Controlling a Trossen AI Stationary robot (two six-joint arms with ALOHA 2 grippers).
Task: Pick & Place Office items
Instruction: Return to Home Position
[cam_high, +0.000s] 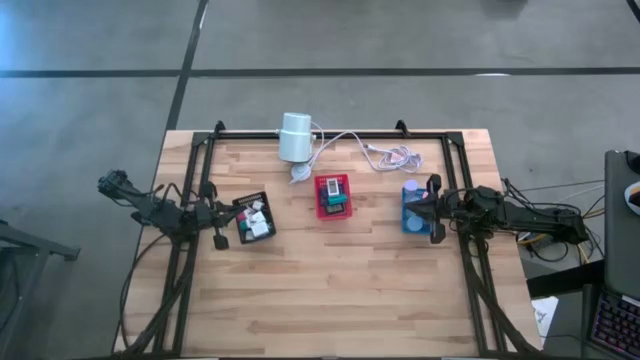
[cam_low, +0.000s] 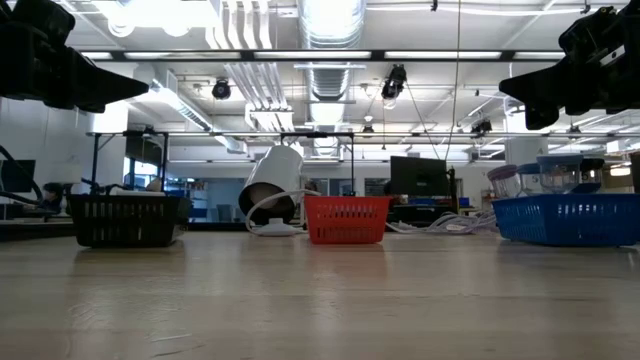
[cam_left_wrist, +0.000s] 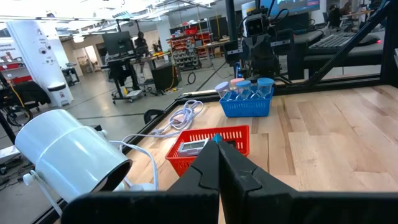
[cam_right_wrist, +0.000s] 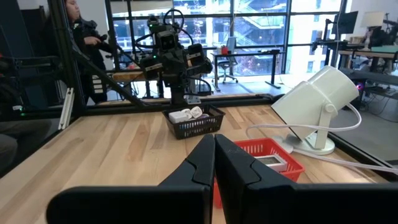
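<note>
Fingers: left fingers (cam_left_wrist: 202, 169) are pressed together with nothing between them, held above the edge of the black basket (cam_low: 125, 222). The right fingers (cam_right_wrist: 199, 167) are likewise together and empty, above the blue basket (cam_low: 565, 222).

Office items: the office items (cam_high: 256, 217) lie in three baskets set in a row across the middle of the tabletop, black on the left, red basket (cam_low: 345, 222) in the centre, blue on the right.

Black basket: white blocks (cam_right_wrist: 185, 114) sit on top. From above, pink and teal pieces show among them, too small to name.

Red basket: a flat white clock (cam_left_wrist: 191, 147) with a dark face lies inside, with a teal piece beside it that is hard to make out.

Blue basket: small clear pots (cam_left_wrist: 247, 89) with blue and pink lids stand above the rim. What lies under them is hidden.

Table-level view: the basket walls screen the contents of the black and red baskets. Both arms are cut off at the upper corners, but their fingers show there.

Back edge: a white cylinder (cam_high: 296, 137) leans on its foot behind the red basket, and its cable (cam_high: 385, 153) trails in loops toward the right.

Room: a person (cam_right_wrist: 79, 28) stands beyond the tabletop, partly hidden by dark frame posts.
</note>
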